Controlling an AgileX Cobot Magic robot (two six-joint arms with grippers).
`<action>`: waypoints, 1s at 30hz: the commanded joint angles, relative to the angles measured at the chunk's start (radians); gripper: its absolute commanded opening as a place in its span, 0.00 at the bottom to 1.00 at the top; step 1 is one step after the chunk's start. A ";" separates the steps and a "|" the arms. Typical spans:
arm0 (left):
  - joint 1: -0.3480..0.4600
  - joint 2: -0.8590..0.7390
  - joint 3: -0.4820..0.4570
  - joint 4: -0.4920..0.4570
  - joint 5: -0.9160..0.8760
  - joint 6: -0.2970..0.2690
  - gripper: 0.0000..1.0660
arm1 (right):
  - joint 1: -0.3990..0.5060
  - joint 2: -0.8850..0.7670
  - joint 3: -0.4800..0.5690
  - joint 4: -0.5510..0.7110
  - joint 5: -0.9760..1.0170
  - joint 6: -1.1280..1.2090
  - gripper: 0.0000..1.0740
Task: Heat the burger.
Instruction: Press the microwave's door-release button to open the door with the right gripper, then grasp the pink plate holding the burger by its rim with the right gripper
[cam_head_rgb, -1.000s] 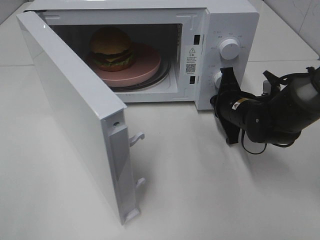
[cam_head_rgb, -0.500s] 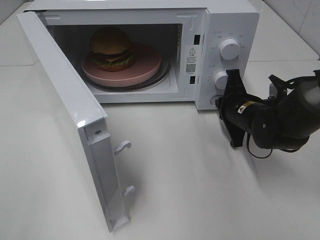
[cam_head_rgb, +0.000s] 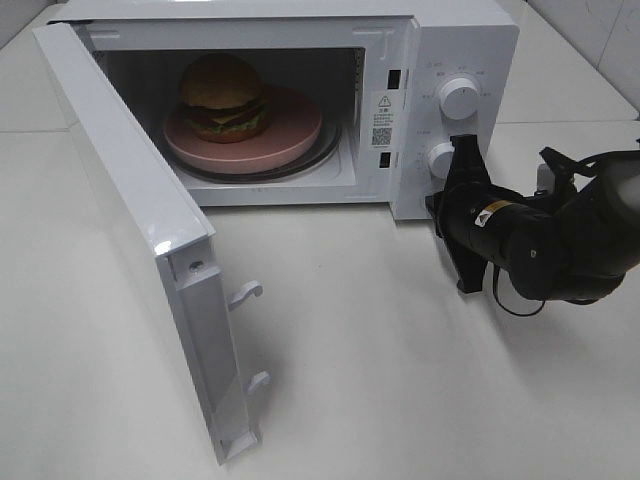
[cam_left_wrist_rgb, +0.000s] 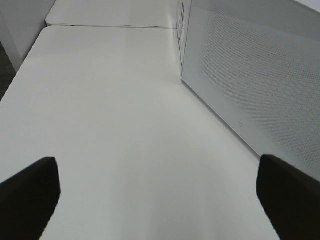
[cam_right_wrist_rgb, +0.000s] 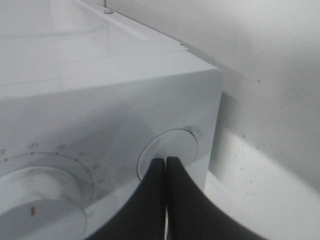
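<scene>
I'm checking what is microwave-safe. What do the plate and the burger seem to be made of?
Plate: even pink, smooth and matte, no visible metal trim; plastic or glazed ceramic, I cannot tell which.
Burger: very smooth domed bun and tidy layers hint at a plastic model, but it could be real food.

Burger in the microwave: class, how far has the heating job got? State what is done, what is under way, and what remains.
Done: the burger sits on the pink plate inside the microwave. In hand: the right pincer, shut, has its tips at the round button under the dials, with the door wide open. Left: shutting the door and turning a dial to start heating.
</scene>
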 joint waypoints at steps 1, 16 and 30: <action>0.004 -0.003 0.001 -0.004 -0.002 -0.005 0.95 | 0.003 -0.026 0.023 -0.010 -0.007 0.002 0.00; 0.004 -0.003 0.001 -0.004 -0.002 -0.005 0.95 | 0.003 -0.186 0.192 -0.083 -0.008 -0.241 0.00; 0.004 -0.003 0.001 -0.004 -0.002 -0.005 0.95 | 0.003 -0.535 0.160 -0.138 0.881 -1.451 0.00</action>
